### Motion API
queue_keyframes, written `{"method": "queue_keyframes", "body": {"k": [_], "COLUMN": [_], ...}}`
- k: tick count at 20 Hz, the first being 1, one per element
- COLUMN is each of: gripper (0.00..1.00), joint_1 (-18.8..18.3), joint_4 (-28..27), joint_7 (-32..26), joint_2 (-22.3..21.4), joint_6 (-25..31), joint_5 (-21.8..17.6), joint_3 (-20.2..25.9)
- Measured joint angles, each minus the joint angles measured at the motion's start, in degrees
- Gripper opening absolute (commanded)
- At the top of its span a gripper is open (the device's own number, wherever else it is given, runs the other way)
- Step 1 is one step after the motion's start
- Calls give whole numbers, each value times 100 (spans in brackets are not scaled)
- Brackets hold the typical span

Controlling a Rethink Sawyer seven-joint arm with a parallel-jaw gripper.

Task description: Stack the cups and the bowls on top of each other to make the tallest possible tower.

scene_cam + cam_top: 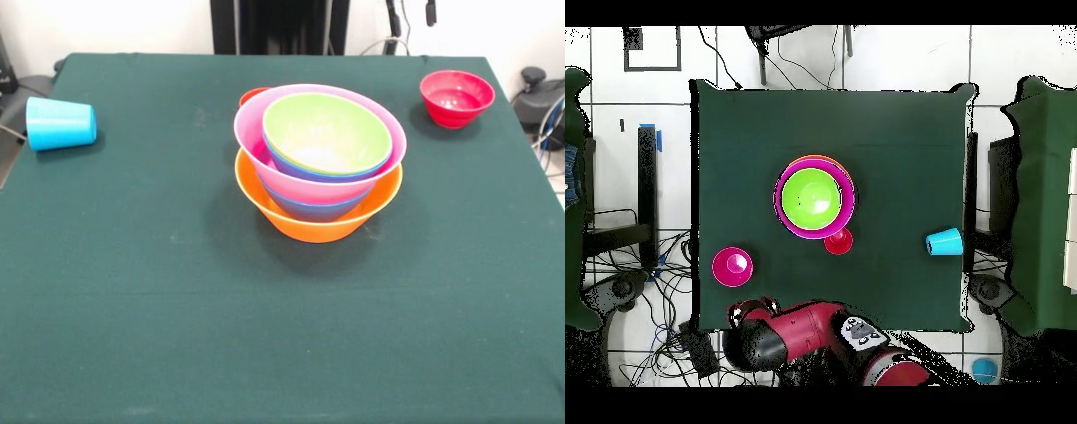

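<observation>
**A:** Where do things stand?

**B:** The tower (318, 168) is mid-bench. The orange bowl (313, 221) is its base, a blue bowl sits in that, then the pink bowl (265, 150), with another blue rim and the lime green bowl (327, 132) nested on top. The red cup (252, 92) is just beside the tower on its far side, mostly hidden behind the pink rim. Seen from across the bench (282, 336), the small red bowl (456, 97) is far right and well apart from the tower. The light blue cup (60, 124) lies on its side at the far left. I see no green cup.

**A:** And the end effector?

**B:** The arm and the gripper's fingertips show, folded back at the robot's edge of the bench. The end effector is wide open and holds nothing.

**A:** What could go wrong?

**B:** I'd guess the red cup comes first. It is so close to the tower that a descent there could clip the pink rim and shove the glossy bowls askew. The blue cup is lying down, so it may roll away under a pinch. Anything set off-centre in the green bowl would likely tip, or slide down the slick wall
</observation>
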Motion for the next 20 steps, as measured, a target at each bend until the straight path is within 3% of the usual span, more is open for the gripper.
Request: {"method": "queue_keyframes", "body": {"k": [14, 20], "gripper": [100, 100], "joint_1": [288, 435], "joint_4": [-24, -410], "joint_7": [0, 1], "joint_2": [164, 431], "joint_6": [0, 92], "joint_5": [1, 1], "joint_3": [-184, -210]}}
